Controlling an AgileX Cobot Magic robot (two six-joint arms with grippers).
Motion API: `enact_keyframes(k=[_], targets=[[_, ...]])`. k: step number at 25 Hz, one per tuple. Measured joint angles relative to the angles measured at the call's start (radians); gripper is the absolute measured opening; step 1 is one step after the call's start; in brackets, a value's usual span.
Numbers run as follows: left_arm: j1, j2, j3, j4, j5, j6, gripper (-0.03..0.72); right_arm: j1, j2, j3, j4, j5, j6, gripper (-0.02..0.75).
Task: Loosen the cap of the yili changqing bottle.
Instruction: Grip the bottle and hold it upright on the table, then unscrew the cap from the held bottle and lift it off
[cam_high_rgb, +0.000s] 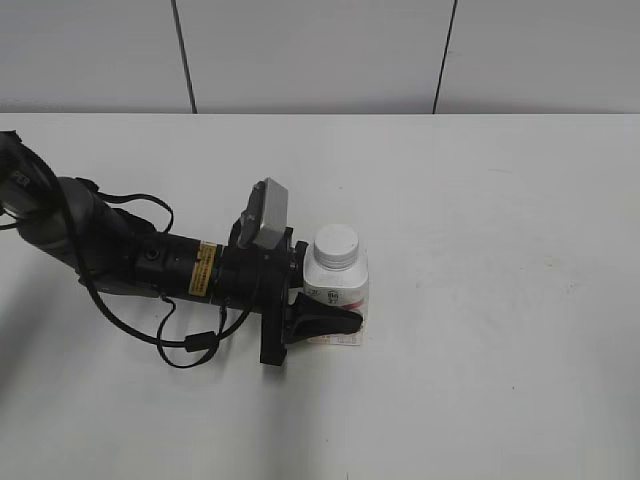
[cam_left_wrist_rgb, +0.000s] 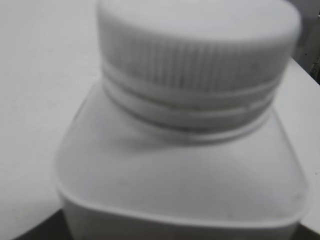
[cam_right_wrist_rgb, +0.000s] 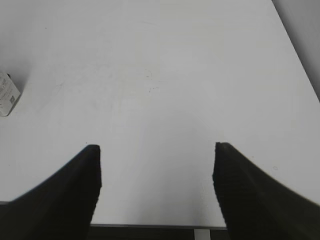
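The yili changqing bottle (cam_high_rgb: 341, 283) stands upright on the white table, and its white ribbed cap (cam_high_rgb: 336, 244) is on. My left gripper (cam_high_rgb: 337, 297) is shut on the bottle's body from the left: one black finger lies across its front and the other is hidden behind it. In the left wrist view the bottle's shoulder (cam_left_wrist_rgb: 180, 170) and the cap (cam_left_wrist_rgb: 200, 45) fill the frame, blurred. My right gripper (cam_right_wrist_rgb: 156, 170) is open and empty over bare table near the front edge. It does not show in the exterior view. A corner of the bottle (cam_right_wrist_rgb: 7, 96) shows at the far left.
The left arm and its looping cable (cam_high_rgb: 190, 345) lie low over the table's left half. A grey panelled wall (cam_high_rgb: 320, 50) rises behind the table. The table's front edge (cam_right_wrist_rgb: 150, 226) runs just under the right gripper.
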Motion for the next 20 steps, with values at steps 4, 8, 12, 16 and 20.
enact_keyframes(k=[4,8,12,16,20], targets=[[0.0,0.003,-0.003,0.005,-0.008,0.0,0.377,0.0,0.0,0.0,0.0,0.0,0.0,0.552],[0.0,0.005,-0.004,0.006,-0.013,0.0,0.377,0.0,0.0,0.0,0.0,0.0,0.0,0.552],[0.0,0.008,-0.004,0.003,-0.022,0.0,0.377,0.0,0.0,0.0,0.0,0.0,0.0,0.552],[0.0,0.011,-0.004,-0.003,-0.026,0.0,0.377,0.0,0.0,0.0,0.0,0.0,0.0,0.552],[0.0,0.011,-0.004,-0.003,-0.027,0.0,0.376,0.0,0.0,0.0,0.0,0.0,0.0,0.552]])
